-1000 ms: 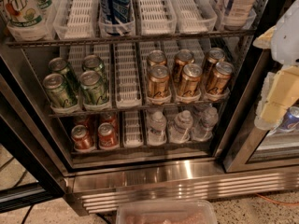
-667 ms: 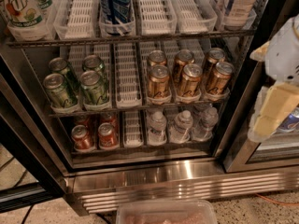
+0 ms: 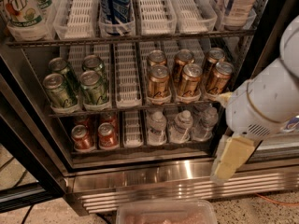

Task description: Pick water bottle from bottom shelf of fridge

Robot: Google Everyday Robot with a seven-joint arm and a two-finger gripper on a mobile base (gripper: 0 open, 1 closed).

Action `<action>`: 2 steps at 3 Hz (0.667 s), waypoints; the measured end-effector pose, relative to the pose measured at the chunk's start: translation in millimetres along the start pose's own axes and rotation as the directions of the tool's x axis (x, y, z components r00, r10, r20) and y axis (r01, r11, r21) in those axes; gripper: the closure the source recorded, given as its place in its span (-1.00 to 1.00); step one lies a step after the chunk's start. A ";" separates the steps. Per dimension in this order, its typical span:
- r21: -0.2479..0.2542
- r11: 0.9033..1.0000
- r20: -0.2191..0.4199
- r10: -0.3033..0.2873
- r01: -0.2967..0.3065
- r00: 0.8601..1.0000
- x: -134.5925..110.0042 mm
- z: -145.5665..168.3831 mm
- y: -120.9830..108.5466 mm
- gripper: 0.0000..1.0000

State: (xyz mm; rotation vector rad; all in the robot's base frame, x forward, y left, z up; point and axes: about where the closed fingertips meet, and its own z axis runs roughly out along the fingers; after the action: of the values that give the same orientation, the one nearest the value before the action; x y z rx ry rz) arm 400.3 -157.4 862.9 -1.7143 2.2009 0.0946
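The robot's pale cream gripper point(image 3: 227, 163) hangs before the lower right corner of the dark-framed drinks fridge point(image 3: 154, 185), just above its ribbed steel base. It is spread fully open. On the fridge's bottom shelf point(image 3: 133, 132), right half, stand three small clear plastic water bottles point(image 3: 181, 126) with white caps — round red cans point(image 3: 96, 135) fill the left half.

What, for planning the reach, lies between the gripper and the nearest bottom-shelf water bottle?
In the camera view, only the fridge's dark right frame lies between the gripper at lower right and the rightmost water bottle.
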 end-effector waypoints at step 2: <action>-0.067 0.997 0.166 -0.013 0.024 0.986 -38.0 71.3 28.1 -1.00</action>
State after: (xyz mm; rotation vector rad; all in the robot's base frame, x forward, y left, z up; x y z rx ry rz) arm 397.8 -96.0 803.5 -1.6968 2.0826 0.3001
